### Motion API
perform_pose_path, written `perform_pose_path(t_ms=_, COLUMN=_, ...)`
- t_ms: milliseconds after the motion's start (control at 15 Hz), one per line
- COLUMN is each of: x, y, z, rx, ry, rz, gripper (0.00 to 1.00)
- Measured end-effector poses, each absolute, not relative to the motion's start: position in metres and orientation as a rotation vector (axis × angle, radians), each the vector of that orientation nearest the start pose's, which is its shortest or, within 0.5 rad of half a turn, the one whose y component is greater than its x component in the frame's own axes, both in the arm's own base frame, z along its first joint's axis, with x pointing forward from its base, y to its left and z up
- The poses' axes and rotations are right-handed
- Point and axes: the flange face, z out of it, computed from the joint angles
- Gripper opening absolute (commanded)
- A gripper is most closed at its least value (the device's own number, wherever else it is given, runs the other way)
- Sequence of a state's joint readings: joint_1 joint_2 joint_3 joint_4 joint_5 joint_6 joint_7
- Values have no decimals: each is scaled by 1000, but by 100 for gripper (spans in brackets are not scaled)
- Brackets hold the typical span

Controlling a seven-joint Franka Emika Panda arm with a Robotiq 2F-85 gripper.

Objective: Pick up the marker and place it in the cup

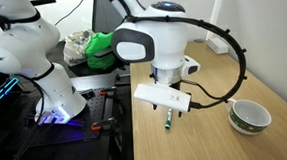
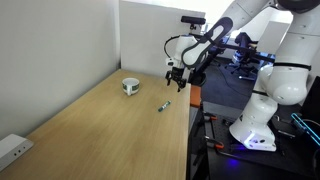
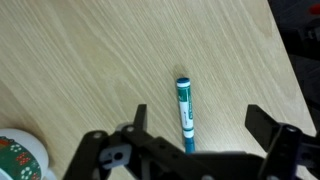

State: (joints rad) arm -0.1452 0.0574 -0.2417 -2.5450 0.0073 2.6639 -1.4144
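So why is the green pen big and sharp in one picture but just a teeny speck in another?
In the wrist view the camera sits close above the short, slim green-and-white marker, so it looks big and sharp on the evenly lit wooden table; in an exterior view the marker is far off, just a small soft speck.

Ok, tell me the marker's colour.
The marker is teal-green with pale markings, clearest in wrist view.

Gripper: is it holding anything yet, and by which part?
Nothing is held. The gripper has its jaws open; the marker lies on the table between them.
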Motion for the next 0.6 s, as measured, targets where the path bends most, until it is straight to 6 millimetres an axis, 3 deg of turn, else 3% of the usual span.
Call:
perform_pose_path(t_ms=200, x=428, y=-178, z=256, rx=-2786, ry=-1529, rz=-120, gripper=100)
perform_pose_path(t_ms=600, x=431, y=-163, z=243, rx=-2689, ry=-1702, rz=-105, gripper=100)
